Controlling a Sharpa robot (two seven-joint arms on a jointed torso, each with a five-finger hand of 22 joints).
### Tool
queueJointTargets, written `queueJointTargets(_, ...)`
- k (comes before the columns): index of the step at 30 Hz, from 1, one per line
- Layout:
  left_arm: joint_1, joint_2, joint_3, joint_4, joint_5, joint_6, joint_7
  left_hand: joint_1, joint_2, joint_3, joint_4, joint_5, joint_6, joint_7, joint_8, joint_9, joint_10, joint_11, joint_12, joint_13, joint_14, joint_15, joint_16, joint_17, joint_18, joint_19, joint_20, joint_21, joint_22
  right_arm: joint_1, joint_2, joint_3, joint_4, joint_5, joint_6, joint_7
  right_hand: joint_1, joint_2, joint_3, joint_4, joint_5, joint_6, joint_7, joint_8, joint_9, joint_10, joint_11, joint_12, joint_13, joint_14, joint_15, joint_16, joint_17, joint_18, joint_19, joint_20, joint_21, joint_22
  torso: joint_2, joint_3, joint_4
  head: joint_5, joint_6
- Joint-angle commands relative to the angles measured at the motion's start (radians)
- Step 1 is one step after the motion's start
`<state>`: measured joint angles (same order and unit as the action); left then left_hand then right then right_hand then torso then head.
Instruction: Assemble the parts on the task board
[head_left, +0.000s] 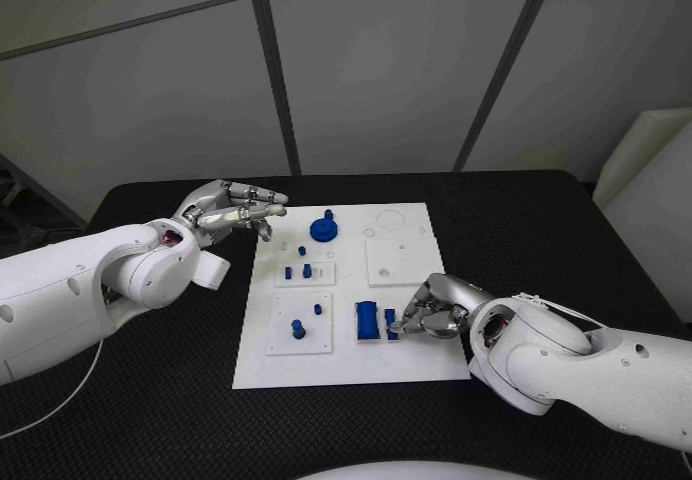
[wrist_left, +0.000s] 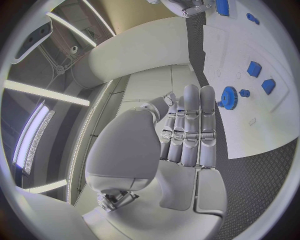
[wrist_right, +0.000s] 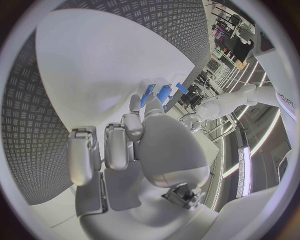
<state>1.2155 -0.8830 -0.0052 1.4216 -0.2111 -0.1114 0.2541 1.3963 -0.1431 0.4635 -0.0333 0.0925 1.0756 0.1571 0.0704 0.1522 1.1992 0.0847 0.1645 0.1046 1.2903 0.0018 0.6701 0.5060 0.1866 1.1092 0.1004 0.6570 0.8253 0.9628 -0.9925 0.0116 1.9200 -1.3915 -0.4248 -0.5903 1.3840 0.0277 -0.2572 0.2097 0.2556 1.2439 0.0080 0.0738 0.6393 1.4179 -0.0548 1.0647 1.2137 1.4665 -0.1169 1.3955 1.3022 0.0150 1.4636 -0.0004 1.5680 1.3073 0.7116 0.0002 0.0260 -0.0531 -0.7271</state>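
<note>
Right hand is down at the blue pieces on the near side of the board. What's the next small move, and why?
Probably finish opening the right hand and lift it away from the narrow blue piece: its fingertips still sit at that piece beside the larger blue block, while the left hand hovers off the task board.

No readable text, labels, numbers or signs anywhere — a faint dark mark on one white arm is too blurred to read.

Right hand (wrist_right: 134, 145) over white task board (wrist_right: 94, 65), fingertips near blue parts (wrist_right: 164, 93)

Black textured table (head_left: 562, 230); white task board (head_left: 346, 372) flat at center, long axis 12-to-6 o'clock.
</note>
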Motion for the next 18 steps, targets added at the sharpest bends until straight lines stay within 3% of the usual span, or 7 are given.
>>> queueJointTargets(1,0.001,0.002,0.001,-0.002,0.004,0.010,0.005,-0.002,0.001,-0.002,-0.002,0.003,-0.008,0.000,-0.004,-0.002,-0.008,0.000,-0.004,0.001,-0.005,-0.002,-0.005,-0.002,-0.003,0.003,0.003,-0.007,-0.002,0.001,-0.012,0.000,0.009,0.033,-0.009,0.082,-0.038,-0.015,-0.011,0.022,0.000,-0.001,0.008,-0.007,0.003,-0.006,0.003,-0.013,-0.007,0.047,0.004,-0.012,-0.011,-0.015,0.107,-0.001,0.003,0.263,-0.002,-0.0001,-0.0002,-0.002,0.004)
queueJointTargets(7,0.000,0.006,0.000,-0.009,0.005,0.011,0.005,-0.002,0.001,-0.002,-0.002,0.003,-0.008,0.000,-0.004,-0.002,-0.008,0.000,-0.004,0.001,-0.005,-0.002,-0.005,-0.002,-0.003,0.003,0.003,-0.007,-0.002,0.005,-0.036,0.001,0.009,0.146,-0.021,0.200,-0.076,-0.047,-0.026,0.072,-0.009,-0.053,0.026,-0.012,0.000,-0.059,0.017,-0.140,-0.091,0.026,0.014,-0.071,-0.085,0.006,0.077,0.007,-0.093,0.223,-0.007,-0.0013,-0.0008,-0.008,0.016)
queueJointTargets(10,0.000,0.007,-0.004,-0.011,0.019,0.012,0.007,-0.002,0.001,-0.002,-0.002,0.003,-0.008,0.000,-0.004,-0.002,-0.008,0.000,-0.004,0.001,-0.005,-0.002,-0.005,-0.002,-0.003,0.003,0.003,-0.007,-0.002,0.017,-0.038,0.002,-0.012,0.249,-0.034,0.299,-0.072,-0.065,-0.005,0.080,-0.028,-0.134,0.050,-0.013,-0.016,-0.141,0.039,-0.337,-0.230,-0.004,0.032,-0.167,-0.193,0.037,0.028,0.023,-0.249,0.155,-0.014,-0.0040,-0.0006,-0.010,0.023)
queueJointTargets(12,0.000,0.004,-0.011,-0.012,0.046,0.013,0.011,-0.002,0.002,-0.003,-0.002,0.004,-0.008,0.000,-0.004,-0.002,-0.008,0.000,-0.004,0.001,-0.005,-0.002,-0.006,-0.002,-0.004,0.004,0.003,-0.008,-0.002,0.029,-0.036,0.002,-0.040,0.337,-0.033,0.375,-0.064,-0.069,0.006,0.079,-0.037,-0.175,0.062,-0.008,-0.024,-0.199,0.051,-0.459,-0.319,-0.027,0.043,-0.243,-0.272,0.057,-0.007,0.033,-0.363,0.103,-0.021,-0.0066,-0.0004,-0.011,0.027)
queueJointTargets(14,0.000,0.001,-0.016,-0.012,0.069,0.015,0.015,-0.003,0.001,-0.004,-0.001,0.003,-0.008,0.000,-0.004,-0.002,-0.008,0.000,-0.004,0.001,-0.005,-0.002,-0.006,-0.002,-0.004,0.004,0.003,-0.008,-0.003,0.041,-0.030,0.002,-0.064,0.394,-0.030,0.420,-0.050,-0.069,0.013,0.076,-0.039,-0.191,0.068,-0.010,-0.027,-0.217,0.056,-0.477,-0.336,-0.036,0.047,-0.275,-0.303,0.066,-0.021,0.038,-0.412,0.078,-0.026,-0.0082,-0.0005,-0.012,0.032)
queueJointTargets(16,0.000,-0.007,-0.029,-0.011,0.103,0.016,0.027,-0.006,0.000,-0.006,0.000,0.000,-0.008,0.000,-0.004,-0.002,-0.008,0.000,-0.004,0.002,-0.005,-0.001,-0.007,-0.002,-0.004,0.004,0.004,-0.010,-0.003,0.061,-0.016,0.002,-0.117,0.505,-0.023,0.495,-0.021,-0.063,0.023,0.071,-0.040,-0.199,0.074,-0.010,-0.028,-0.238,0.062,-0.505,-0.365,-0.051,0.052,-0.334,-0.359,0.076,-0.039,0.044,-0.480,0.044,-0.035,-0.0112,-0.0030,-0.011,0.039)
queueJointTargets(18,0.000,-0.012,-0.037,-0.013,0.130,0.014,0.040,-0.009,-0.001,-0.007,0.001,-0.003,-0.007,0.000,-0.003,-0.001,-0.008,0.000,-0.003,0.002,-0.006,-0.001,-0.008,-0.003,-0.004,0.003,0.004,-0.011,-0.004,0.076,0.001,0.002,-0.172,0.614,-0.014,0.562,0.014,-0.055,0.030,0.060,-0.033,-0.207,0.083,-0.010,-0.028,-0.274,0.073,-0.544,-0.402,-0.105,0.062,-0.470,-0.494,0.101,-0.091,0.052,-0.636,-0.032,-0.045,-0.0145,-0.0040,-0.012,0.047)
